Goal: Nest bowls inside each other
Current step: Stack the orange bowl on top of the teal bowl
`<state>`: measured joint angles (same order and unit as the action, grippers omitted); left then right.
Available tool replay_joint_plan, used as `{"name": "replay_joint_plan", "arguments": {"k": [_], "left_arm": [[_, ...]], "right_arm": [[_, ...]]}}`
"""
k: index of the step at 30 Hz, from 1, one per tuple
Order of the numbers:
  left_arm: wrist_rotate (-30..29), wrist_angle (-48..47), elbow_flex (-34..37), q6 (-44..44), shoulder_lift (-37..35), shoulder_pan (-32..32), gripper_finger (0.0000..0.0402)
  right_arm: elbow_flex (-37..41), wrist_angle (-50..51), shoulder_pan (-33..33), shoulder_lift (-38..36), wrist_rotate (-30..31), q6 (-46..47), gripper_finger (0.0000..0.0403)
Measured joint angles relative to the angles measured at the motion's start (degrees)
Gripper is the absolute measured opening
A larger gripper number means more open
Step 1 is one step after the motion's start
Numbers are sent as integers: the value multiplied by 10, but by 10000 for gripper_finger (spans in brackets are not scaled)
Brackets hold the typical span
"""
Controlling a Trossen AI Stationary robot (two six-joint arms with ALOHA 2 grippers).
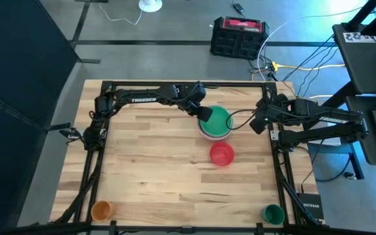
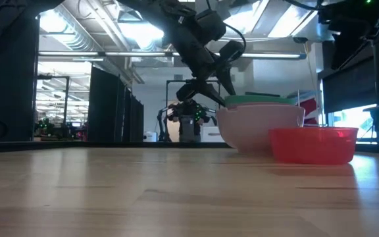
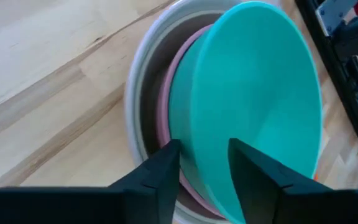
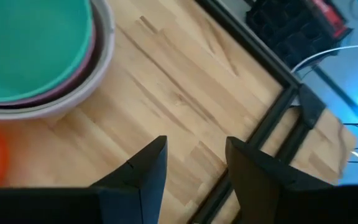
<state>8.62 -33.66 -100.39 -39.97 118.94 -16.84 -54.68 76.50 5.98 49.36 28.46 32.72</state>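
Left tool (image 3: 202, 163) parted astride green bowl (image 1: 218, 119) rim at stack's 9 o'clock, right tool (image 4: 194, 158) part open, moving; red bowl (image 1: 222, 155) (light, stiff, slick plastic) best pinched at rim.

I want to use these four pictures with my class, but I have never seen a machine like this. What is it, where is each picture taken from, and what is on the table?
It is a robot with two dark arms at a wooden table. One picture looks straight down, one looks level across the tabletop, and two come from cameras on the wrists. The left gripper straddles the rim of the green bowl, which sits in a stack of nested bowls; its fingers are parted, so it looks like a release. The right gripper is moving, part open, holding nothing, at the table's right edge. A red bowl stands alone beside the stack. An orange cup and a green cup stand at the near corners.
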Motion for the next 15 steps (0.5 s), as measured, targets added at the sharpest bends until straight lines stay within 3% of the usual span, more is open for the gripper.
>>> {"name": "replay_joint_plan", "arguments": {"k": [5,15], "left_arm": [[0,-25,-29,31,-5,6,159],[-26,-99,-35,108,-32,1,174]], "right_arm": [[21,-52,-1,0,-45,1,149],[115,-172,-21,3,-121,26,149]]}}
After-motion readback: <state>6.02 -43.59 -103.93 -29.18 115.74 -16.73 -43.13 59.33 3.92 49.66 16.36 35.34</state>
